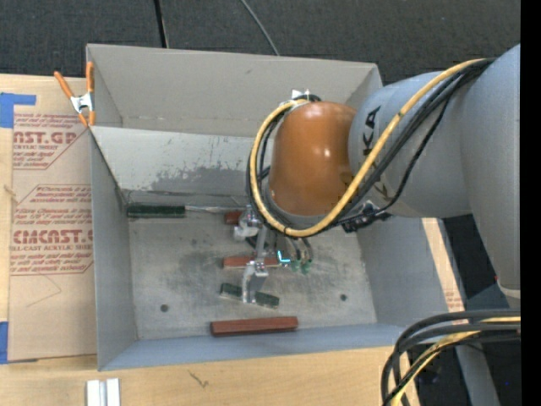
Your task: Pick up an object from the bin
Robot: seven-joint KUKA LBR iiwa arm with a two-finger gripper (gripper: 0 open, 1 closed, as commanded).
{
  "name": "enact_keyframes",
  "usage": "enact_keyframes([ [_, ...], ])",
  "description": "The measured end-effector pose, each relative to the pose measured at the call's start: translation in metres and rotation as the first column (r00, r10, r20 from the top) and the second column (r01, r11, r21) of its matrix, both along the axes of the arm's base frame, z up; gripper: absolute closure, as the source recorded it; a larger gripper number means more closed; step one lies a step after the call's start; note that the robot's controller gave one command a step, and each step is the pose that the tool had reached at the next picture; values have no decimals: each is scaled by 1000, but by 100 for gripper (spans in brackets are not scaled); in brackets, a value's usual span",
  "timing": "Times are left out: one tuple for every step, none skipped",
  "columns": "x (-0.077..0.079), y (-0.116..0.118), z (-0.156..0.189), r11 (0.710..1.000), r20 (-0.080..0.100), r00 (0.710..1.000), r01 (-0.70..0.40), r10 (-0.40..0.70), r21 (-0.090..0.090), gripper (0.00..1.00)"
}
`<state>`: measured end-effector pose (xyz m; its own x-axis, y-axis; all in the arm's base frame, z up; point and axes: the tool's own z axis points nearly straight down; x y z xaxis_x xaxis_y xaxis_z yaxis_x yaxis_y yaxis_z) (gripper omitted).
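Low over the middle of the bin [110, 252] with gripper [250, 259] spread open, small brown block [233, 262] just beside. Close in front, dark green pieces [232, 291]; red-brown bar [254, 326] along near wall, bare floor left.

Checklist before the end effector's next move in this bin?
1. End effector inside the bin walls: ok.
2. Candidate below: ok, a small dark green block lies mid-floor right beside it.
3. Anything held: cannot tell.
4. Neighbour clearance: not ok, a small red-brown piece lies close by.
5. Long red-brown bar near the front wall, apart: ok.
6. Long dark green bar at the back wall, apart: ok.
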<state>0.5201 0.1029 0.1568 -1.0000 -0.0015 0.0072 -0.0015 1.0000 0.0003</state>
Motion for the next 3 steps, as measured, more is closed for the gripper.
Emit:
enact_keyframes([
  [2,0,4,1000,7,1000,1,-1,1,0],
  [-11,-28,-82,996,10,996,87,-87,3,100],
  [-11,-28,-82,996,10,996,87,-87,3,100],
])
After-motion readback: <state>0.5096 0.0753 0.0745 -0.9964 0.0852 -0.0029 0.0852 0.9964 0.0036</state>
